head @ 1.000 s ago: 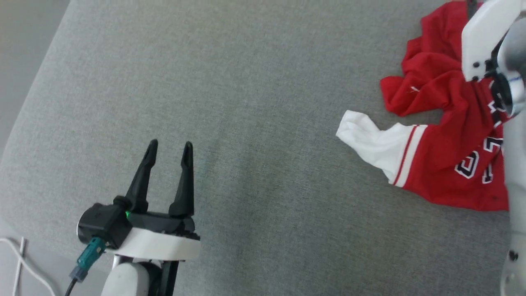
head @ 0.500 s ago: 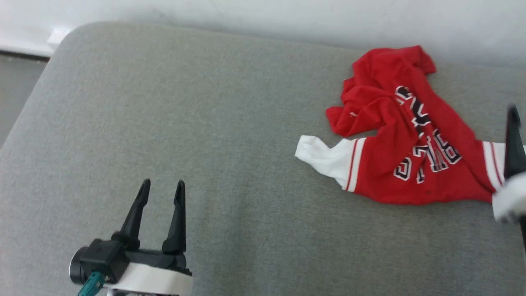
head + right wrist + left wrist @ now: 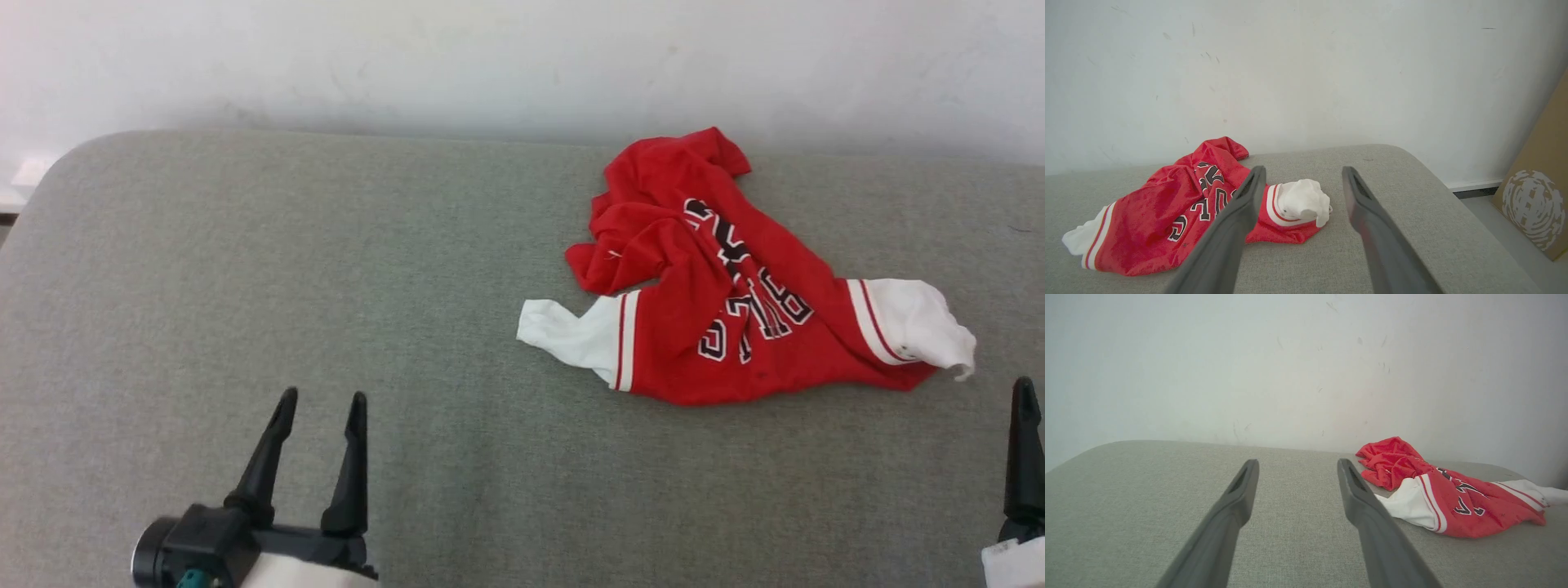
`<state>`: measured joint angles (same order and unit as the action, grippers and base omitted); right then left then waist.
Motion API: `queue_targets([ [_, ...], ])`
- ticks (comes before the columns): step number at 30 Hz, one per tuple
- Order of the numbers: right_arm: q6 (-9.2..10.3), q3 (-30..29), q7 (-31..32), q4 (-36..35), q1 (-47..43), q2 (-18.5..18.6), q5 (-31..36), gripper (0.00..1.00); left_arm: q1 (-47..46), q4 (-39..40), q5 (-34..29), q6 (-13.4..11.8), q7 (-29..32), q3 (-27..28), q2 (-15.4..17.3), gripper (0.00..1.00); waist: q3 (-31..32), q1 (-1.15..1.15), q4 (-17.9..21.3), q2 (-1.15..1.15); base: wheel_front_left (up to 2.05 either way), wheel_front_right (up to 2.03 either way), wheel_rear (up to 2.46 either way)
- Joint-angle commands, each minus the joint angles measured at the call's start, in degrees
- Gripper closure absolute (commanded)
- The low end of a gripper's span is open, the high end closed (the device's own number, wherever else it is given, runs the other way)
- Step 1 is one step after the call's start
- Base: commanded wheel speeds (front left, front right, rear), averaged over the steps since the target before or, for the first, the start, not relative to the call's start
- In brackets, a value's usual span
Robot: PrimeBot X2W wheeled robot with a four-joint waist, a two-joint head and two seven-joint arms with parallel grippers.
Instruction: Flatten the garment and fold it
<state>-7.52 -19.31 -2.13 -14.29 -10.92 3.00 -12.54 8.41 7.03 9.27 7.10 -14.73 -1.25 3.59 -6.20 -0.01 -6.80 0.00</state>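
The garment (image 3: 718, 286) lies crumpled on the grey padded surface (image 3: 326, 261), right of centre near the wall. It is red with black white-outlined characters, and a white sleeve sticks out at each end. My left gripper (image 3: 322, 400) hovers open and empty at the near left, well clear of it. One finger (image 3: 1022, 449) of the right gripper rises at the lower right corner, short of the right sleeve. In the left wrist view the left gripper (image 3: 1297, 463) is spread, with the garment (image 3: 1453, 498) to its right. In the right wrist view the right gripper (image 3: 1303, 169) is open, with the garment (image 3: 1167, 212) ahead and left.
A white wall (image 3: 490, 65) runs behind the padded surface. The surface rounds off at its far left corner (image 3: 65, 163) and at its right end (image 3: 1433, 171). Beyond that end a brown cardboard box (image 3: 1535, 196) stands on the floor.
The head camera has tilted up, bringing the wall into the picture. My right arm has drawn back from over the garment to the near right. The left gripper stays open.
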Motion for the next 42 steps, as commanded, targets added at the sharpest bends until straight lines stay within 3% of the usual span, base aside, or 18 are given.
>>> queue_targets([
  [1,0.03,0.25,-0.57,0.05,0.08,-0.12,0.19,0.0,-1.92,0.33,-0.83,0.32,-0.27,-0.82,1.0,0.0,-0.13,0.01,0.71,0.0,0.0,0.0,0.0],
  [4,0.03,0.23,-0.9,-0.2,0.83,-0.12,0.61,0.0,-6.79,-0.37,-1.67,0.35,0.39,-4.48,4.09,0.0,-1.38,0.01,0.78,0.0,0.0,0.0,0.0],
  [8,0.03,0.19,-0.72,-0.71,1.82,-0.12,0.79,0.0,-16.08,-2.92,-0.41,0.37,7.25,-11.33,8.88,0.0,-3.93,0.01,0.93,0.0,0.0,0.0,0.0],
  [15,0.03,1.78,-0.76,-1.71,4.14,-0.12,0.52,0.0,-32.81,-10.79,7.28,0.37,21.52,-25.22,15.21,0.0,-9.28,0.01,2.74,0.0,0.0,0.0,0.0],
  [21,0.03,2.51,-0.93,-1.61,5.58,-0.12,0.13,0.0,-42.33,-15.9,15.13,0.38,27.87,-38.72,19.51,0.0,-12.49,0.01,5.13,0.0,0.0,0.0,0.0],
  [26,0.03,2.85,-1.48,-1.1,6.23,-0.12,-0.57,0.0,-47.26,-19.85,18.86,0.38,28.77,-46.24,22.38,0.0,-14.24,0.01,6.87,0.0,0.0,0.0,0.0],
  [34,0.03,2.7,-2.03,-1.19,6.66,-0.12,-0.97,0.0,-51.26,-26.86,19.39,0.38,25.97,-52.27,24.21,0.0,-15.77,0.01,8.31,0.0,0.0,0.0,0.0],
  [35,0.03,2.67,-2.04,-1.23,6.72,-0.12,-0.99,0.0,-51.52,-27.75,19.88,0.38,25.74,-53.26,24.25,0.57,-15.89,0.01,8.36,0.0,0.0,0.0,0.0],
  [36,0.03,2.63,-2.01,-1.28,6.78,-0.12,-1.02,0.0,-51.72,-28.39,20.62,0.38,25.37,-54.23,24.24,1.0,-15.97,0.01,8.37,0.0,0.0,0.0,0.0],
  [42,0.03,1.87,-1.62,-1.2,6.93,-0.13,-1.05,0.0,-51.85,-28.35,28.74,0.38,20.56,-54.96,23.48,1.0,-14.72,0.01,6.69,0.0,0.0,0.0,0.0],
])
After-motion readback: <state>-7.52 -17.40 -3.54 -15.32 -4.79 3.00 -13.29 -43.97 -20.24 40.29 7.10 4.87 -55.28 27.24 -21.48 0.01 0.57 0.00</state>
